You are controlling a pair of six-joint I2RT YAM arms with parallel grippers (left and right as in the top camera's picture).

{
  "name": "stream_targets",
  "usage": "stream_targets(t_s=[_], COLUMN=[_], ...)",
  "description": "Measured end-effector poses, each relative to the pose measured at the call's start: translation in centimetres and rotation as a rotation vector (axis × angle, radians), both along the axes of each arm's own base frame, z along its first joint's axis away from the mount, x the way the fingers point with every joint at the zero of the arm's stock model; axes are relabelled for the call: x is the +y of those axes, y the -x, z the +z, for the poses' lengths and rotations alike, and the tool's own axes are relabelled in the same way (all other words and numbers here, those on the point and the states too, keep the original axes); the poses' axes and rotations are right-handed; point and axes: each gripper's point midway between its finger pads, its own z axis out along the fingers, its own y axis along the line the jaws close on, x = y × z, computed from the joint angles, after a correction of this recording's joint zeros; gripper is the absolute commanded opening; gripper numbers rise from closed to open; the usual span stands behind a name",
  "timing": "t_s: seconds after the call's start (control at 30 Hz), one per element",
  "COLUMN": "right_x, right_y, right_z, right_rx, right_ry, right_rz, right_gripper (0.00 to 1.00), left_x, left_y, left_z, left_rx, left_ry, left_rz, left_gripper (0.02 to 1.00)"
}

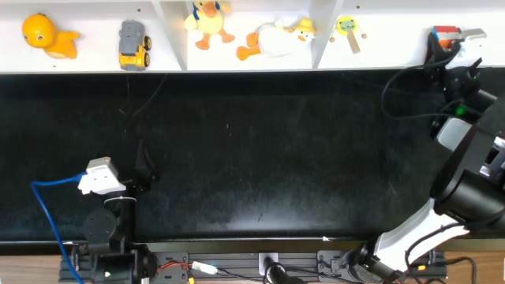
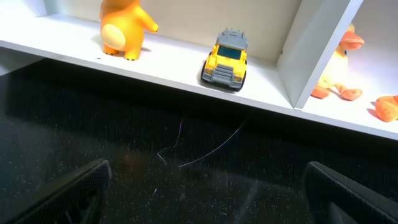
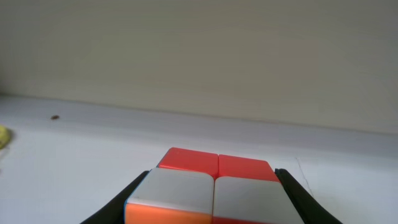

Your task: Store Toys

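Red and white tiles mark the cube (image 3: 214, 180) clamped between the right arm's fingers (image 3: 127, 198), one dark finger against each side. Its lower part is cut off at the wrist view's edge, so I cannot tell whether it rests on the shelf floor. From above, the cube sits inside the rightmost compartment of the white shelf (image 1: 237, 65), partly hidden by the arm's gripper. The left arm's fingers (image 2: 74, 190) are spread wide with nothing between them, over the black worktop (image 1: 276, 158) near its left side, facing the shelf. In the leftmost compartment an orange duck figure (image 1: 47, 35) and a yellow truck (image 1: 134, 43) stand apart. The next holds a plush duck (image 1: 209, 20), partly cut off by the top view's upper edge, beside a white plush duck (image 1: 276, 38) lying down. A small rattle-like toy (image 1: 347, 30), hard to make out, lies in the third.
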Motion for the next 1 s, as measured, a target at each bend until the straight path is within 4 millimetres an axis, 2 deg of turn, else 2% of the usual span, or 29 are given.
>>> stream_targets(t_s=[0.47, 0.5, 0.57, 0.7, 0.83, 1.0], right_x=[-1.2, -1.3, -1.3, -1.3, -1.3, -1.3], right_y=[-0.9, -0.9, -0.9, -0.9, -0.9, -0.9], right_z=[-1.3, -1.3, -1.3, -1.3, -1.3, -1.3], right_rx=[0.072, 0.072, 0.073, 0.073, 0.073, 0.078], right_ry=[0.035, 0.034, 0.032, 0.002, -0.028, -0.052], right_rz=[-0.032, -0.033, -0.033, -0.036, -0.040, -0.042], right_gripper=[0.047, 0.066, 0.218, 0.334, 0.511, 0.627], left_x=[0.0, 0.0, 0.0, 0.0, 0.0, 0.0], left_y=[0.0, 0.0, 0.0, 0.0, 0.0, 0.0], left_z=[0.0, 0.0, 0.0, 0.0, 0.0, 0.0], left_rx=[0.000, 0.000, 0.000, 0.000, 0.000, 0.000], left_ry=[0.000, 0.000, 0.000, 0.000, 0.000, 0.000], left_rz=[0.000, 0.000, 0.000, 0.000, 0.000, 0.000], left_gripper=[0.998, 0.998, 0.998, 0.998, 0.998, 0.998])
